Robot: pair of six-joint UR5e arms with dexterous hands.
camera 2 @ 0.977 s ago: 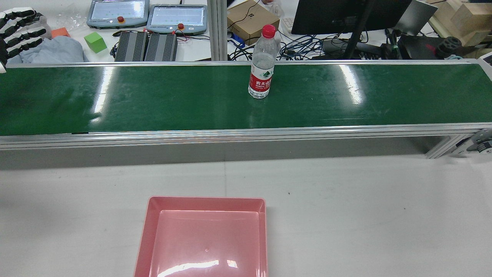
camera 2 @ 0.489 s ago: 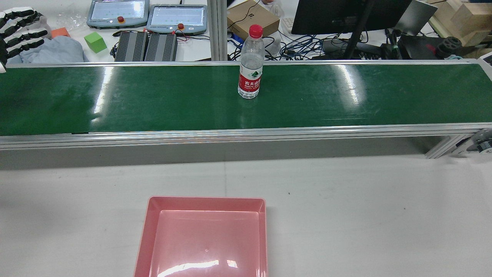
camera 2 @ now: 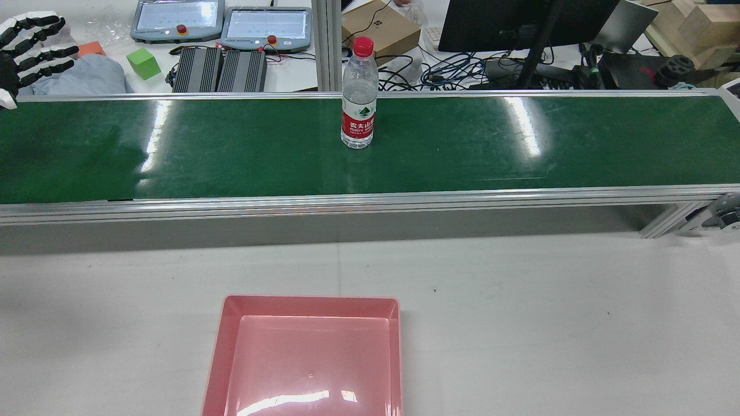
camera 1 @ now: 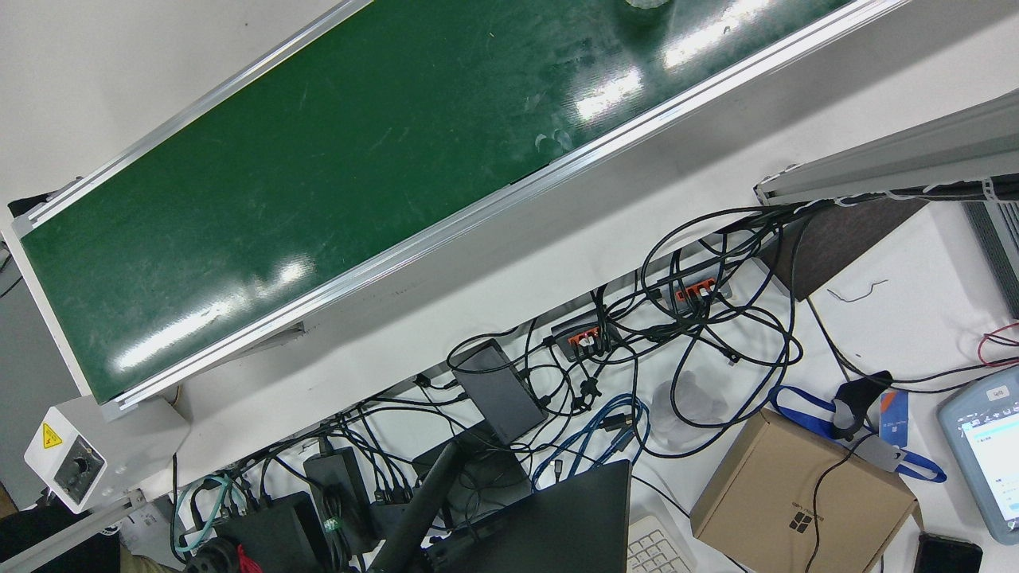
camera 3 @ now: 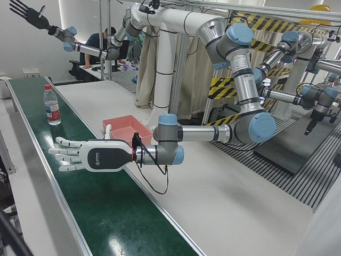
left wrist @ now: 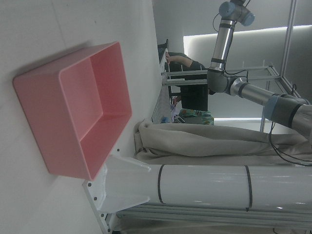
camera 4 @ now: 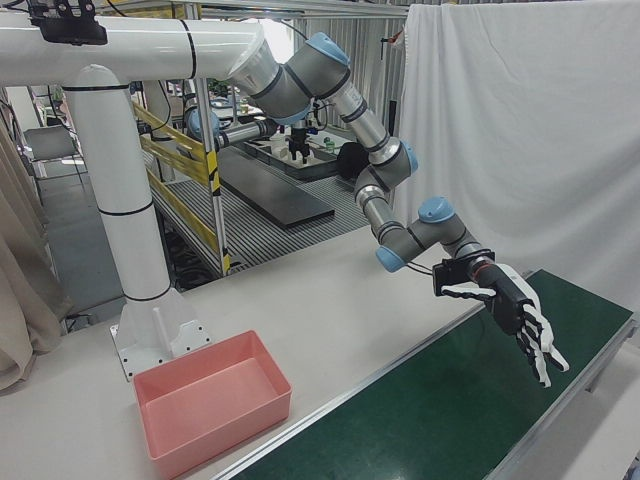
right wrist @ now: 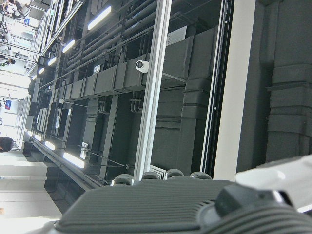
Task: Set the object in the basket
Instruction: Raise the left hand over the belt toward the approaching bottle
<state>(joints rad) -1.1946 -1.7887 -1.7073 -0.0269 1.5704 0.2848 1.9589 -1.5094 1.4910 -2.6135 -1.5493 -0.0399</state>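
A clear water bottle [camera 2: 358,110] with a red cap and red label stands upright on the green conveyor belt [camera 2: 520,144], midway across its width and about mid-length. The left-front view shows the bottle [camera 3: 51,106] far down the belt [camera 3: 106,213]. My left hand [camera 2: 26,46] hovers over the belt's left end, fingers spread towards the bottle, open and holding nothing; it also shows as the left hand [camera 3: 88,154] and the left hand [camera 4: 520,320]. My right hand [camera 3: 29,13] is raised high, open, fingers spread. The pink basket [camera 2: 312,299] sits empty on the white table.
Behind the belt lie two teach pendants [camera 2: 173,17], a green cube [camera 2: 143,62], a cardboard box [camera 2: 378,29], a monitor [camera 2: 520,17] and tangled cables. The white pedestal [camera 4: 140,250] stands behind the basket [camera 4: 220,430]. A person [camera 3: 101,45] sits in the background.
The bottle has travelled left along the belt, still upright. My left hand has shifted slightly to the right, still open.
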